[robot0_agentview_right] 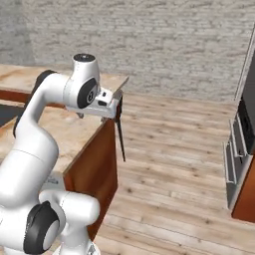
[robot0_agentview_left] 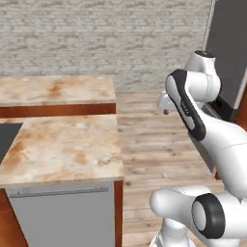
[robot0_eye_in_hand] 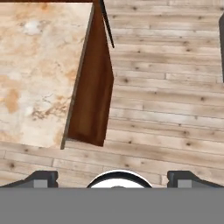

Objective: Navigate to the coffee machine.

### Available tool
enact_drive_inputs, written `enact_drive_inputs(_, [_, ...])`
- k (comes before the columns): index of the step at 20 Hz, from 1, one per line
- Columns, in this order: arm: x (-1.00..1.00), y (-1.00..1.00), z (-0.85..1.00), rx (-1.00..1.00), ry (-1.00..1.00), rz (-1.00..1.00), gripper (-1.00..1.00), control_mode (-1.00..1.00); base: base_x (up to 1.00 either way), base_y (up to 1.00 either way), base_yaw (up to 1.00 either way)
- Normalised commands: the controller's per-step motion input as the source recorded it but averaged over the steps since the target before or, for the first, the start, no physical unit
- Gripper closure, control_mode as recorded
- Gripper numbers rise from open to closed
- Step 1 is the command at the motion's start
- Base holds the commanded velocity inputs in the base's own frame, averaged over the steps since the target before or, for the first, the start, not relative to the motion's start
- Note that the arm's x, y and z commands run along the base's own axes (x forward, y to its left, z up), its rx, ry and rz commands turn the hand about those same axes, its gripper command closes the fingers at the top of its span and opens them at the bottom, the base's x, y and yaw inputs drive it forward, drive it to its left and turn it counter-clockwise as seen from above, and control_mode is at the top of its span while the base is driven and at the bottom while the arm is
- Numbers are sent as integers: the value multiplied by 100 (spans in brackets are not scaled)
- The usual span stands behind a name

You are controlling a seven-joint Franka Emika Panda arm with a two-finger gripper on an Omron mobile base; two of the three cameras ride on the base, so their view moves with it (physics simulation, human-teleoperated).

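The coffee machine is out of view. My gripper [robot0_eye_in_hand: 114, 179] points down at the wooden floor beside the corner of a marble-topped island counter [robot0_eye_in_hand: 35, 74]. Its two dark fingertips [robot0_eye_in_hand: 41, 178] stand far apart at the bottom of the hand view, so it is open with nothing between them. In the base views the hand [robot0_agentview_left: 165, 109] [robot0_agentview_right: 99, 115] hangs at about counter height, just right of the island's end.
The island [robot0_agentview_left: 62, 144] has a dark cooktop [robot0_agentview_left: 7, 137] at its left edge and a grey panel [robot0_agentview_left: 62, 217] in front. A second counter [robot0_agentview_left: 53, 89] lies behind it. A tall dark appliance [robot0_agentview_left: 226, 48] and drawers [robot0_agentview_right: 236, 149] line the right. Wooden floor [robot0_agentview_right: 174, 149] runs between, up to a brick wall.
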Motion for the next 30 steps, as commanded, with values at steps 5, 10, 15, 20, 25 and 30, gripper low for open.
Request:
enact_drive_inputs(5, [0, 0, 0, 0, 0, 0, -100, 100, 6, 11, 48])
enact_drive_inputs(10, [0, 0, 0, 0, 0, 0, -100, 100, 19, 79, 15])
enact_drive_inputs(15, [0, 0, 0, 0, 0, 0, -100, 100, 12, 100, 0])
enact_drive_inputs(20, [0, 0, 0, 0, 0, 0, -100, 100, 15, 100, 16])
enact_drive_inputs(25, [0, 0, 0, 0, 0, 0, -100, 100, 0, 94, 64])
enact_drive_inputs(30, [0, 0, 0, 0, 0, 0, -100, 100, -2, 74, 81])
